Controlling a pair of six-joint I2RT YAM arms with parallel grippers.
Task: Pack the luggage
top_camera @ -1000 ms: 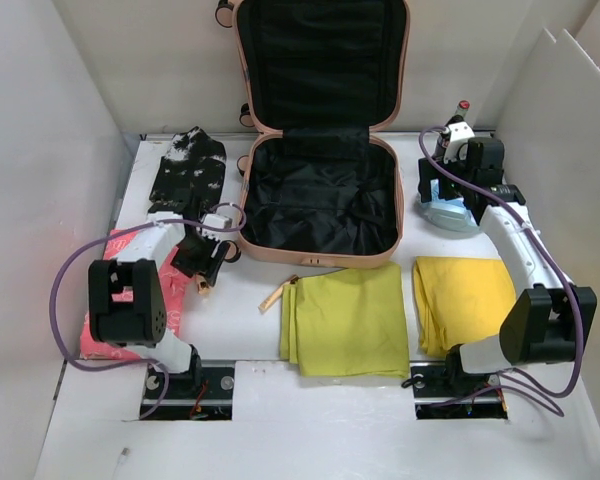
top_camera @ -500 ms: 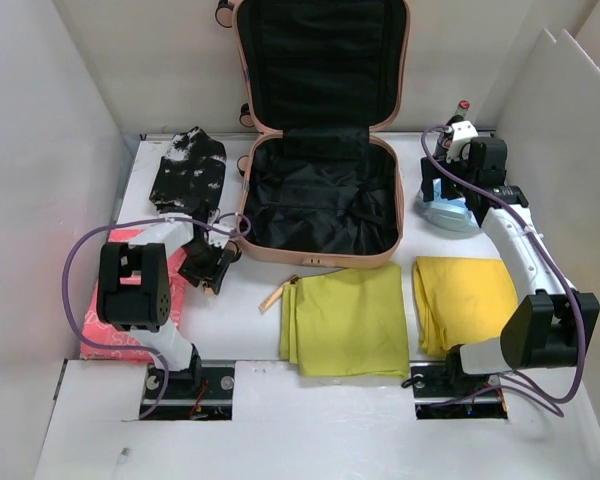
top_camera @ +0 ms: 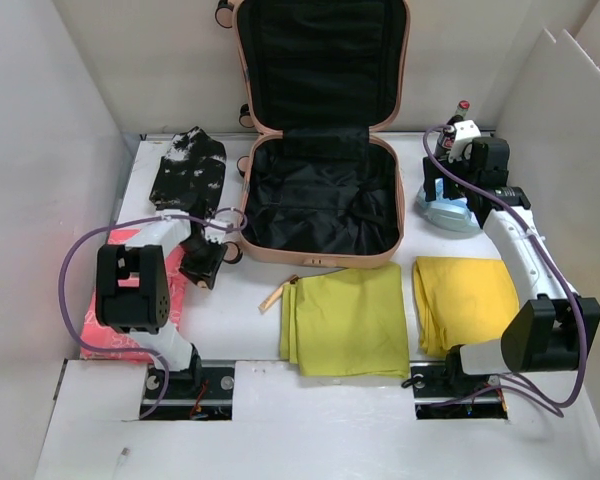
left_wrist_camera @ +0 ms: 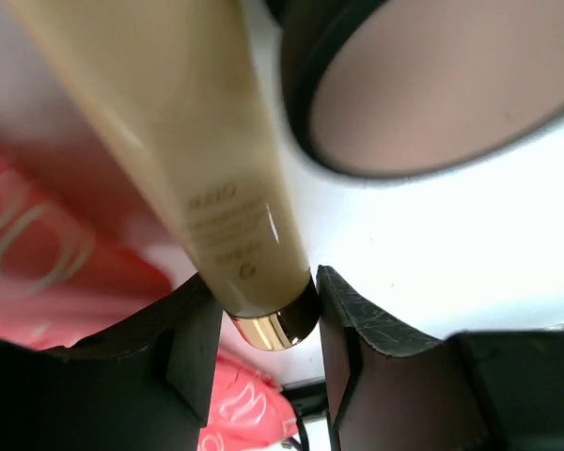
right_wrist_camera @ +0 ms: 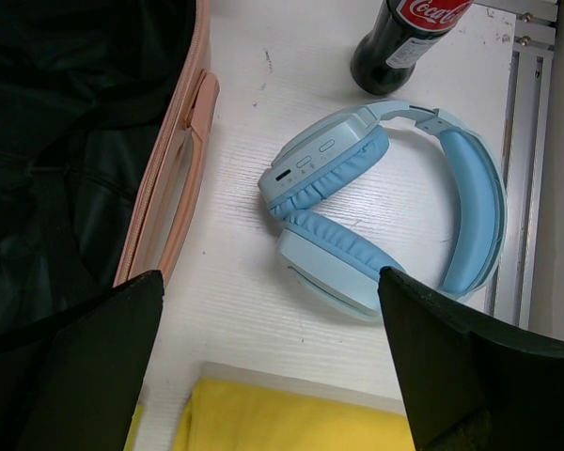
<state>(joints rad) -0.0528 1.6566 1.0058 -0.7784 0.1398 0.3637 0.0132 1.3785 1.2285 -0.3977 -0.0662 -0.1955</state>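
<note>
Luggage lies open at upper centre of the top view, its lid upright against the back wall and only rumpled black lining showing inside. Just below its front rim lie an olive-yellow cloth and a brighter yellow cloth. Right of the case wall, the right gripper hangs spread wide over blue headphones, with a cola bottle above them. Near the case's lower left corner, the left gripper pinches a cream tube at its gold-capped end.

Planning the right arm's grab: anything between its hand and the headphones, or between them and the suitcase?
Nothing visible. The open right hand hangs over the headphones; only bare table lies between them and the open suitcase. The cola bottle stands behind, off that path.
</note>
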